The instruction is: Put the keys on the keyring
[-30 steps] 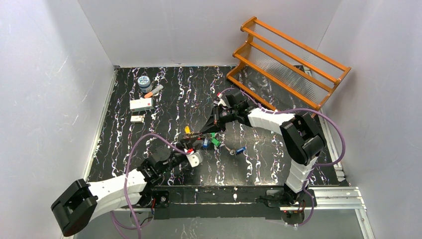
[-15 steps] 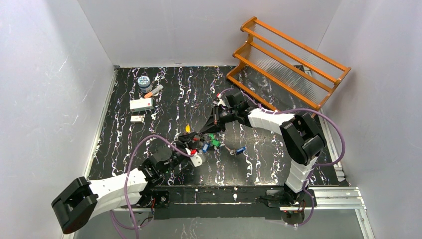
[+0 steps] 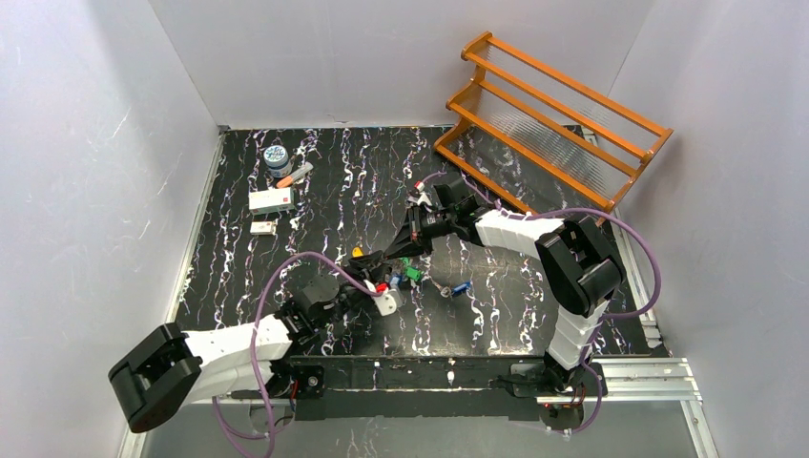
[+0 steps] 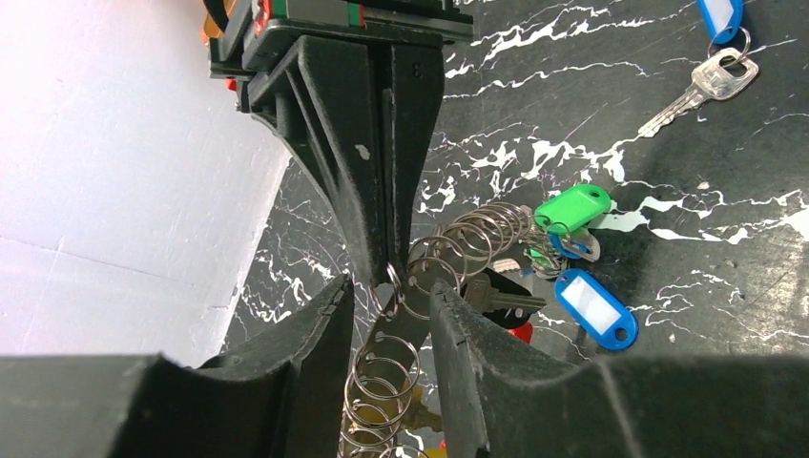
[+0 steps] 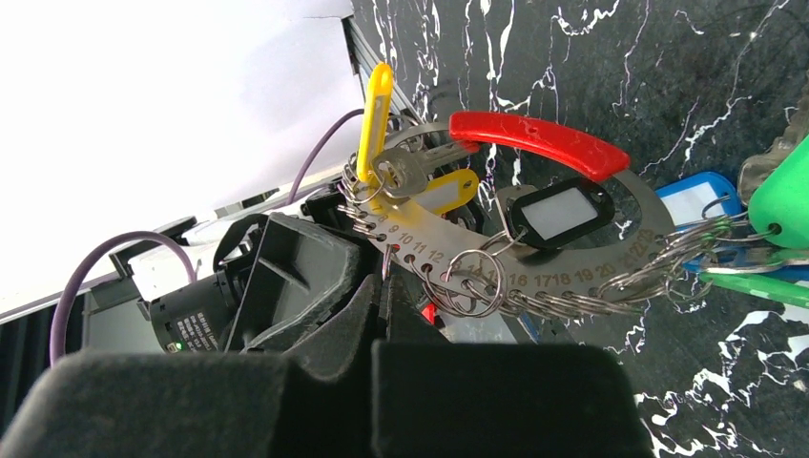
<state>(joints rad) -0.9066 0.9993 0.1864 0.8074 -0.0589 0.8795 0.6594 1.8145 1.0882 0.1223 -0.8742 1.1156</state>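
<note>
**Keyring held by right gripper; left gripper straddles its split rings**

Far left of the black marbled table, toward the back wall, lie a small jar, a marker just beside it, and a white box nearer the arms. All three are well apart from the work area.

The left arm reaches in from the near-left corner to table centre. The left gripper stands part-way open. Its fingers straddle a run of small split rings that belong to the keyring. Whether either pad presses on a ring cannot be told, and no firm grasp is visible. A black-headed key sits just beside one finger.

The keyring is a flat, silvery curved band with numbered holes, located at table centre between the two grippers. Whether it is lifted clear of the surface cannot be told. It carries a yellow tag, a red tag, a black-framed tag, a green tag and a blue tag. A silver key hangs at the yellow-tag end.

The right gripper has its jaws fully closed, pinching a small split ring on the band by the low-numbered holes.

To the right, a loose key with its own blue fob lies flat on the table, apart from the bunch. At the far right back stands an orange wooden rack.
</note>
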